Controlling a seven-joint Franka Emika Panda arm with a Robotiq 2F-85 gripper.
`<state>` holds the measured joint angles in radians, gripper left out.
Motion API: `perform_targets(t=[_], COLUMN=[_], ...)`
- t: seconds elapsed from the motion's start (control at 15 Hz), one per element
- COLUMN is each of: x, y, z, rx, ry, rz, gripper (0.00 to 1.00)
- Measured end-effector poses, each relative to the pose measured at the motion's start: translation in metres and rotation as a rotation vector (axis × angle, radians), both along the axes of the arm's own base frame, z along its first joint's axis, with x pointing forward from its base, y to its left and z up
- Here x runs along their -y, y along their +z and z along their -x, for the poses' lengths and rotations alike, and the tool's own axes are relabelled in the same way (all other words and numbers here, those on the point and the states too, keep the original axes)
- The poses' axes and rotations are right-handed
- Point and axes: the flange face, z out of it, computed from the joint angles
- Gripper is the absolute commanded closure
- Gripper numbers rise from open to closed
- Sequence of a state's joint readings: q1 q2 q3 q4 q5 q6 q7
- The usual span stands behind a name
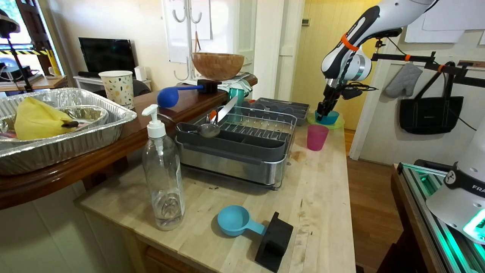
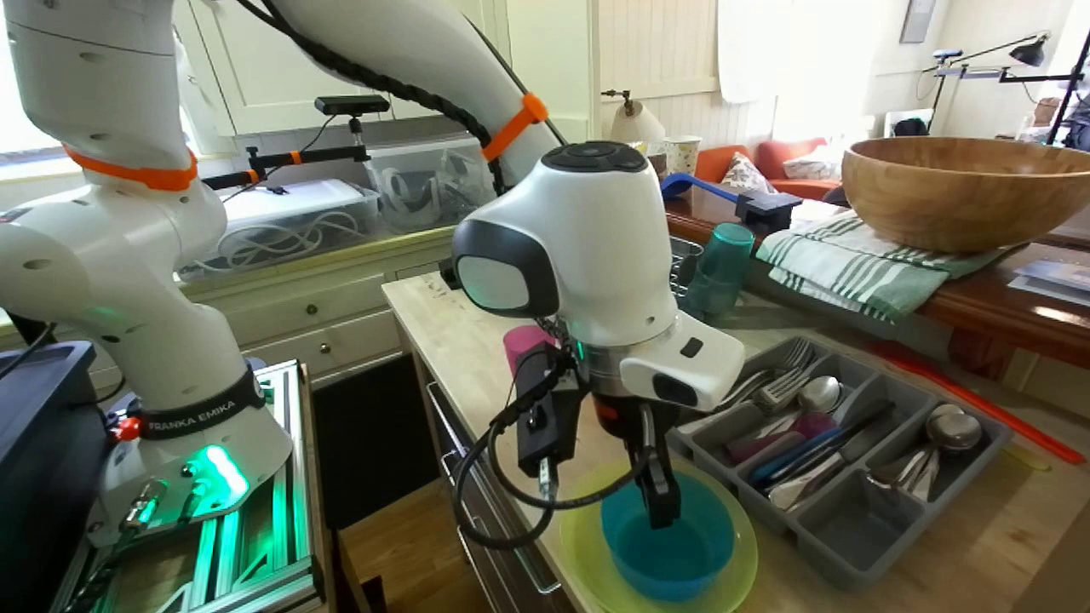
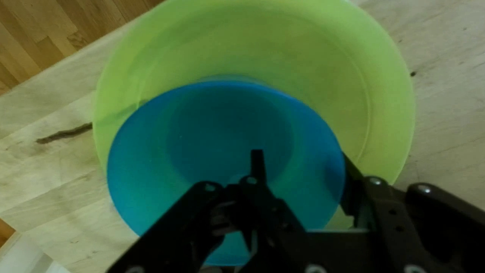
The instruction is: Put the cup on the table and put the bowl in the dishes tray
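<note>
1. While grey metal dish rack (image 1: 231,168) stands left in an exterior view, pink plastic tumbler (image 1: 317,138) sits upright on butcher-block table (image 1: 322,197), right of it.
2. Robotiq gripper (image 3: 302,156) next: fingers parted, one inside, one outside blue plastic bowl (image 1: 332,117) per wrist view.
3. Bowl rests on lime-green plate (image 3: 386,94), beyond tumbler.
</note>
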<state>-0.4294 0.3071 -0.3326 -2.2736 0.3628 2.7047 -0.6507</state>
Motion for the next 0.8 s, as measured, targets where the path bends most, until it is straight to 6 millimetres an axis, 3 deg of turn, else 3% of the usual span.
perform_targets(t=[0.13, 0.2, 0.8], x=[0.002, 0.004, 0.003], y=[0.001, 0.002, 0.036], z=[-0.002, -0.003, -0.01], rx=[0.009, 0.014, 0.02], ry=[-0.001, -0.001, -0.017], rz=[-0.002, -0.002, 0.053], gripper=[0.98, 1.0, 0.99])
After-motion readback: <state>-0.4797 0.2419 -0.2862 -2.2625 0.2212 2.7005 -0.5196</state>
